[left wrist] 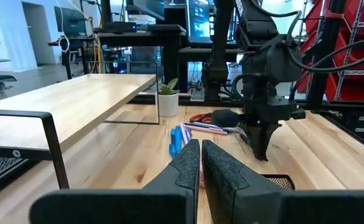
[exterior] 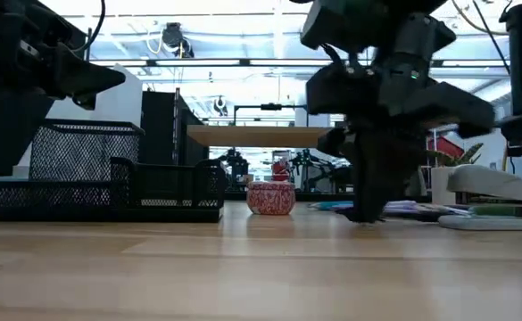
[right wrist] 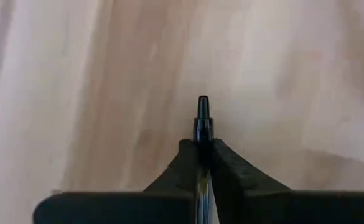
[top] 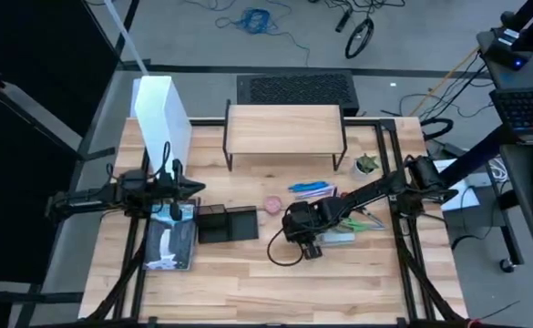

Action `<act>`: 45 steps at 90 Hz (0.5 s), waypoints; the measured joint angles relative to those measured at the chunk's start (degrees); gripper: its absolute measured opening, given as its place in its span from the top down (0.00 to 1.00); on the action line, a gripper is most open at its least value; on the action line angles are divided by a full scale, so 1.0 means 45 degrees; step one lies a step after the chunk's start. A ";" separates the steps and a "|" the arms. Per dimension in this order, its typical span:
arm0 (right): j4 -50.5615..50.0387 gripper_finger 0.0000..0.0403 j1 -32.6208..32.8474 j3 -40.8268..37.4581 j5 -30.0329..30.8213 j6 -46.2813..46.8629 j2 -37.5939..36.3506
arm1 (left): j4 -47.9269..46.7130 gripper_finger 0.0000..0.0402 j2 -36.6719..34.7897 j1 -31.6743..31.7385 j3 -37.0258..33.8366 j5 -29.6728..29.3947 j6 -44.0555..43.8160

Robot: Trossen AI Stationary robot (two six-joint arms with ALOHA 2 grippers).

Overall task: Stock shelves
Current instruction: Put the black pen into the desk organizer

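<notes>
A: Right gripper (right wrist: 202, 155) is clenched on a pen (right wrist: 203, 115), tip sticking out past the fingers. Why nipped so near the end?

B: Likely so the barrel can be laid flat when released. Arm reaches in over mid-surface (top: 248, 282), wrist bent down, gripper low near the wood.

A: The shelf (top: 284, 128)?

B: At the far edge, on thin black legs, top bare; well apart from the pen. More pens (top: 313, 189) lie between.

A: Left gripper (left wrist: 200, 163)?

B: Closed on nothing, waiting above the mesh tray (top: 228, 223), level, pointing across.
</notes>
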 joint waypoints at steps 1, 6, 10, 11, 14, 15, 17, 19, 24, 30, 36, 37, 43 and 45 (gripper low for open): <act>0.0012 0.99 -0.0007 0.0060 -0.0002 0.0000 -0.0039 | 0.0000 0.99 0.0000 0.0001 0.0001 0.0000 0.0001; 0.0072 0.99 -0.0049 0.0374 -0.0005 0.0000 -0.0190 | 0.0005 0.99 -0.0001 -0.0002 -0.0003 0.0000 0.0001; 0.0039 0.99 -0.0088 0.0577 -0.0042 0.0020 -0.0250 | 0.0000 0.99 -0.0002 -0.0003 -0.0003 0.0005 0.0001; 0.0023 0.99 -0.0103 0.0633 -0.0042 0.0032 -0.0256 | 0.0000 0.99 -0.0005 -0.0003 -0.0003 0.0005 -0.0002; -0.0026 0.99 -0.0138 0.0828 -0.0057 0.0068 -0.0263 | 0.0010 0.99 -0.0005 -0.0003 -0.0003 0.0005 0.0002; -0.0034 0.99 -0.0148 0.0903 -0.0062 0.0073 -0.0264 | 0.0008 0.99 -0.0003 -0.0003 -0.0003 0.0005 0.0000; -0.0033 0.99 -0.0186 0.1062 -0.0057 0.0073 -0.0264 | 0.0001 0.99 0.0000 -0.0003 -0.0003 0.0001 -0.0003; -0.0024 0.99 -0.0225 0.1244 -0.0052 0.0073 -0.0264 | 0.0000 0.99 0.0000 0.0002 -0.0003 0.0000 0.0002; 0.0186 0.99 -0.0361 0.1708 -0.0042 0.0063 -0.0295 | 0.0000 0.99 0.0000 -0.0003 -0.0003 0.0005 -0.0003; 0.0963 0.99 -0.0534 0.2045 0.0040 0.0087 -0.0313 | 0.0005 0.99 -0.0004 0.0001 -0.0002 0.0005 0.0001; 0.2307 0.99 -0.0763 0.2157 0.0217 0.0221 -0.0313 | 0.0005 0.99 -0.0003 -0.0003 -0.0003 0.0005 -0.0001; 0.2580 0.99 -0.0805 0.2163 0.0218 0.0233 -0.0313 | 0.0005 0.99 -0.0005 -0.0003 -0.0003 0.0005 -0.0002; 0.4495 0.99 -0.1029 0.2176 0.0260 0.0255 -0.0313 | 0.0005 0.99 0.0000 0.0000 0.0002 0.0005 0.0002; 0.5241 0.99 -0.1094 0.2179 0.0278 0.0233 -0.0289 | 0.0005 0.99 0.0000 -0.0003 0.0002 0.0005 0.0001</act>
